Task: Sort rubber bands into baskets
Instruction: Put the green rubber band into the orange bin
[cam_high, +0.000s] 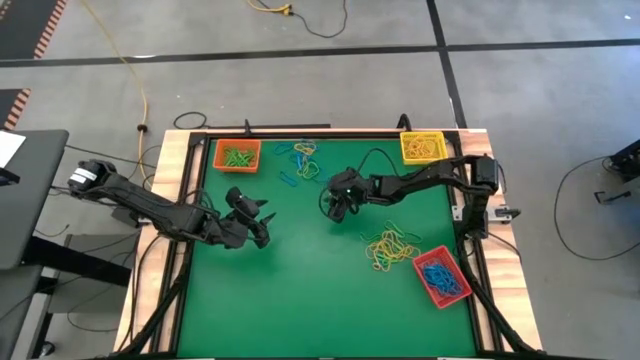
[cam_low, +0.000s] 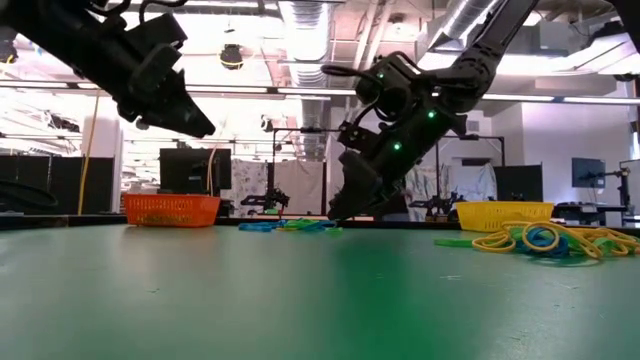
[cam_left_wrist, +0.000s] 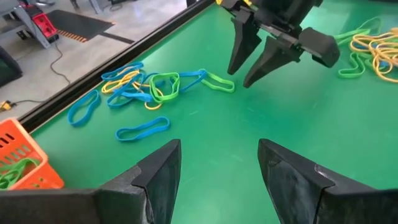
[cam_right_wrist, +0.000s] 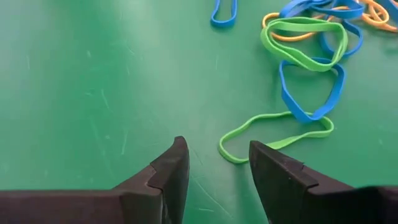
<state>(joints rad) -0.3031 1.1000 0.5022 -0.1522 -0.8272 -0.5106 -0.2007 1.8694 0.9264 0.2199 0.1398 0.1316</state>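
- A green worktop (cam_high: 300, 290) seen from above, with two dark robot arms reaching in from its left and right edges.
- The left hand (cam_high: 262, 222) hovers over bare green left of centre; its two fingers stand wide apart and hold nothing.
- An orange basket (cam_high: 237, 156) sits in the far left corner, a small shallow rectangular tray with green rubber bands inside.
- Just to its right, along the far edge, lies a loose tangle of rubber bands (cam_high: 303, 160): thin elastic loops in blue, green and yellow, some overlapping, a few blue ones lying apart. There are too many tangled together to count exactly.
- The right hand (cam_high: 336, 208) is near the middle of the worktop, close to that tangle. Its fingers are parted and empty, tips just above the surface, with one long green band (cam_right_wrist: 273, 134) lying right in front of them.
- A second pile (cam_high: 390, 247), mostly yellow loops with some blue and green, lies right of centre.
- A yellow basket (cam_high: 422, 146) in the far right corner holds yellow bands.
- A red basket (cam_high: 441, 277), nearer on the right and set at an angle, holds blue bands.
- Three baskets in all, one of each colour.
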